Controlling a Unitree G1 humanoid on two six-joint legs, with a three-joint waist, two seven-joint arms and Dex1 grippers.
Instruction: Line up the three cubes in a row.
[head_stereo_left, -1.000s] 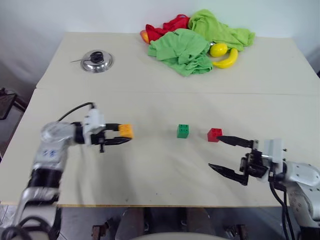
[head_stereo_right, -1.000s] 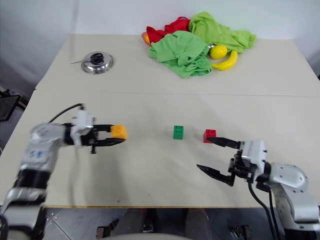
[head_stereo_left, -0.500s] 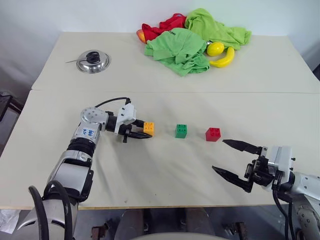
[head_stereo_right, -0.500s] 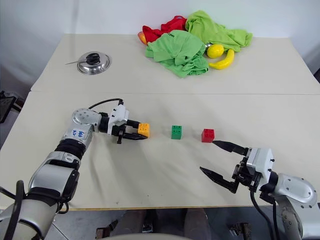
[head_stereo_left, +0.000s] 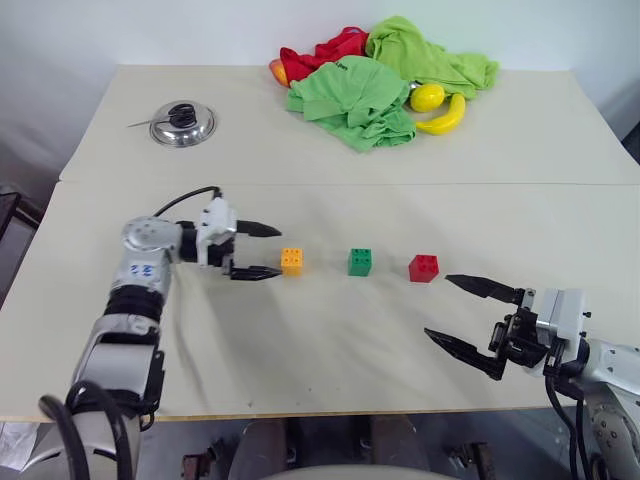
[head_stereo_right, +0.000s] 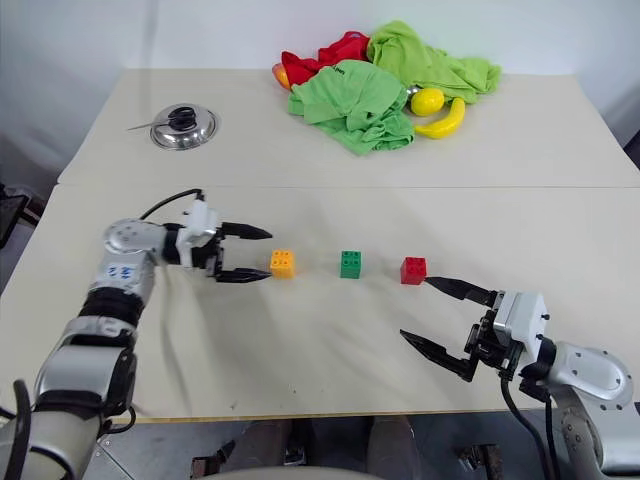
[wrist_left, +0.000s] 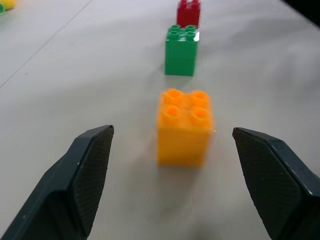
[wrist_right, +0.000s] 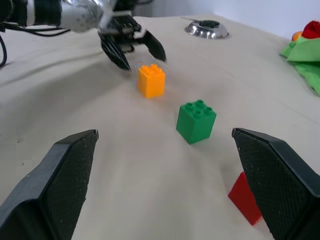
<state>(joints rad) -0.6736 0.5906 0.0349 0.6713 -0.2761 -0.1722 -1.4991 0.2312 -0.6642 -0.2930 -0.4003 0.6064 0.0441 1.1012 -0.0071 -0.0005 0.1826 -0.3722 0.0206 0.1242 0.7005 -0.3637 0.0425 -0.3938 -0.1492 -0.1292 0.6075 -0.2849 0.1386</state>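
Three studded cubes stand in a row on the table (head_stereo_left: 330, 340): orange cube (head_stereo_left: 292, 261) just past the left gripper (head_stereo_left: 264, 251) tips, then green cube (head_stereo_left: 360, 262), then red cube (head_stereo_left: 423, 268) near the right gripper (head_stereo_left: 467, 317). Both grippers gape open, level, holding nothing.

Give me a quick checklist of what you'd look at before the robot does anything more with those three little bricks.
1. Left hand let go of the orange brick: ok, fingers open, brick standing alone on the table.
2. Orange, green brick and red brick in one row: ok.
3. Gaps even: ok, roughly.
4. Bricks upright, studs up: ok.
5. Right hand empty and clear of the red brick: ok, open, just short of it.
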